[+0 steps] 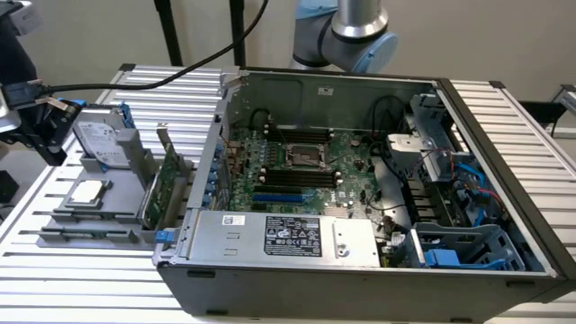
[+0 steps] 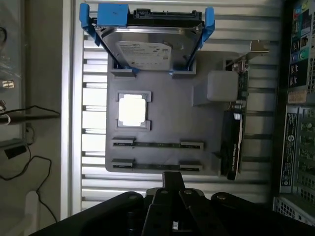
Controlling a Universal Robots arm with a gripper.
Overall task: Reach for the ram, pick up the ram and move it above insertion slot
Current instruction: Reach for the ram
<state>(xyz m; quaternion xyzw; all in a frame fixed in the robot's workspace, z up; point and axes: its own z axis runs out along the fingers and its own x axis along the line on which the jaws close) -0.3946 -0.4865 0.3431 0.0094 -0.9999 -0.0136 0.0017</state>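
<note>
The black gripper (image 2: pixel 172 186) hovers over the grey plastic parts holder (image 2: pixel 165 113), which sits on the slatted aluminium tabletop (image 1: pixel 81 280) to the left of the open grey computer case (image 1: pixel 360 287). The gripper is shut, and it has hold of nothing I can see. The ram (image 2: pixel 157 145), a long thin green circuit strip, stands on edge between clips at the holder's near end, with a second strip (image 2: pixel 157 166) just beside it. In my judgement the reach wants a square descent over the strip's middle, closing across its thin faces and staying clear of the green expansion card (image 2: pixel 235 132) on the holder's right.
</note>
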